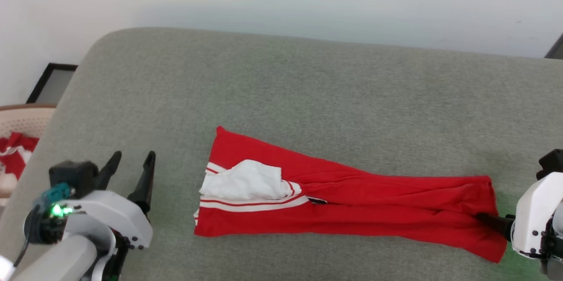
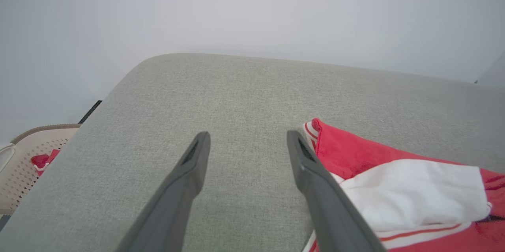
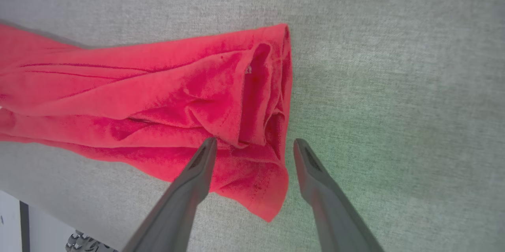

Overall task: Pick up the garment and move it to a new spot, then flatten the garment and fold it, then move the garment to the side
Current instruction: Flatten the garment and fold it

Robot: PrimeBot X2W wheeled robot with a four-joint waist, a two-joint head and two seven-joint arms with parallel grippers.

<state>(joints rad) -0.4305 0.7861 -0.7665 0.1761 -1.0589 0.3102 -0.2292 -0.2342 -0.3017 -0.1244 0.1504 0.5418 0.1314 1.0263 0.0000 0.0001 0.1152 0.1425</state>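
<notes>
Garment (image 1: 352, 202) down in a long strip on the cushion (image 1: 308, 87) — nothing held.
Far left, off the cushion's edge, a basket (image 1: 31, 120) with more red cloth. Next, left gripper (image 1: 134, 155): fingers (image 2: 189, 177) spread wide, empty, hovering near the collar end. On that end, white sleeve (image 1: 246, 182) bunched on top. Over to the right, right gripper (image 3: 255, 141) spread wide too, gripping nothing, straddling the rumpled hem corner (image 3: 268, 196) — one finger over fabric, one over bare cushion. Likely trouble from here: pinching only the top layer at that hem and peeling the fold open, or snagging the loose sleeve on the left and skewing the strip.
</notes>
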